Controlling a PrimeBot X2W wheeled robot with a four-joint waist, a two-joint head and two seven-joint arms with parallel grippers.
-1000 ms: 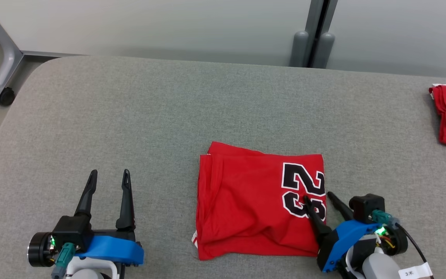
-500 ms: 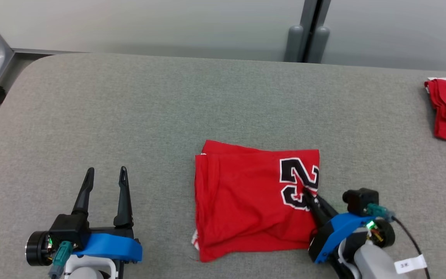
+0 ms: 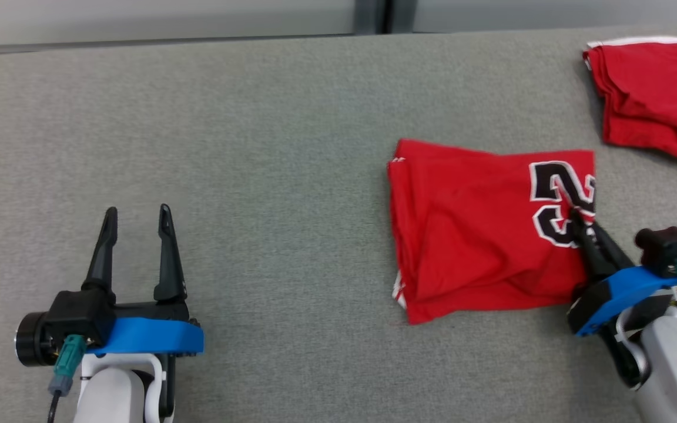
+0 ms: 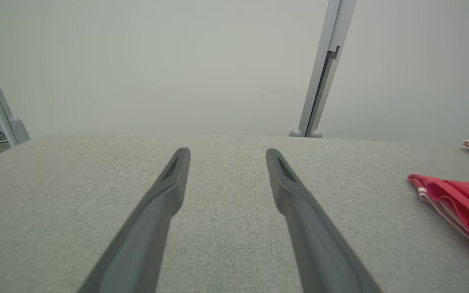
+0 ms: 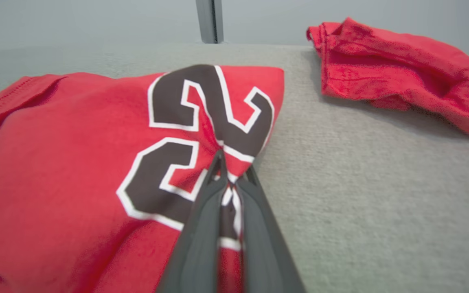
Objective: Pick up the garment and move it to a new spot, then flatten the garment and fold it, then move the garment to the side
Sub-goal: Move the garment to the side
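Right end effector (image 3: 575,212) is clamped on the folded red garment (image 3: 468,235) at its right edge, by the printed number, on the grey worktop (image 3: 256,147). Soft, light cloth: gripping all layers there should drag it, though folds may slip.

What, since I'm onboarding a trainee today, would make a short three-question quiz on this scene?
1. True or false: the right tool is shut on the numbered jersey.
2. The left tool is: A open, holding nothing; B shut on cloth; C gripping a bottle.
3. Fill in: the other red garment lies ___ the numbered jersey (touching / apart from).
Key: 1 true; 2 A; 3 apart from.
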